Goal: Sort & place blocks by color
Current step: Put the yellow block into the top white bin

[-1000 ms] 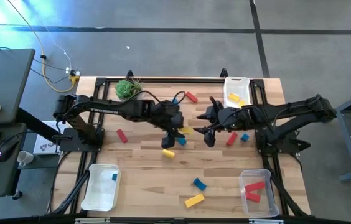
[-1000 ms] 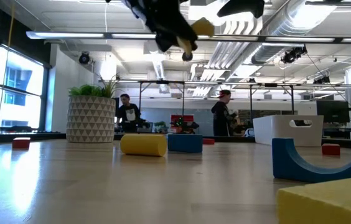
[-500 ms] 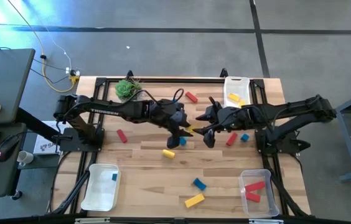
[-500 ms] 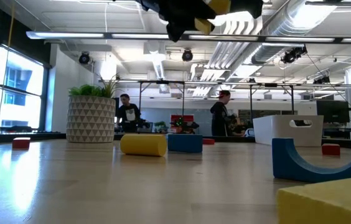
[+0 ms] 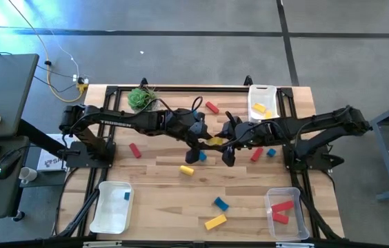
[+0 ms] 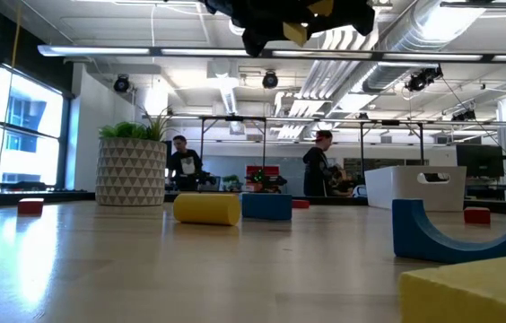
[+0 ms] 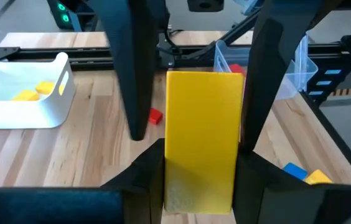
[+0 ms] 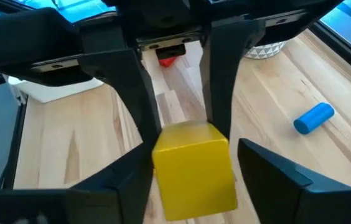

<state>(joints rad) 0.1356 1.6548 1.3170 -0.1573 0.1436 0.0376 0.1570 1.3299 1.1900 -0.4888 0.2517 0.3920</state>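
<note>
A yellow block (image 7: pixel 203 137), a flat bar, is hanging in the air above the middle of the counter (image 5: pixel 160 193), and I am clenching it between my left fingers (image 7: pixel 132 68). My left gripper (image 5: pixel 201 141) is sitting just left of centre in the high view, with the block poking out to its right. My right gripper (image 5: pixel 227 148) is facing it from the right, and my right fingers (image 8: pixel 269 174) are standing spread on either side of the block's free end; I cannot tell whether they are touching it.

Below the block, near the centre of the high view, a yellow cylinder (image 5: pixel 187 169) and a small blue block (image 5: pixel 202 156) are lying on the counter. A red block (image 5: pixel 135 150) is lying further left. At the lower right a clear tray (image 5: pixel 298 219) is holding red blocks (image 5: pixel 282 206), and at the lower left a white tray (image 5: pixel 105 219) is holding one blue piece (image 5: pixel 126 196).
</note>
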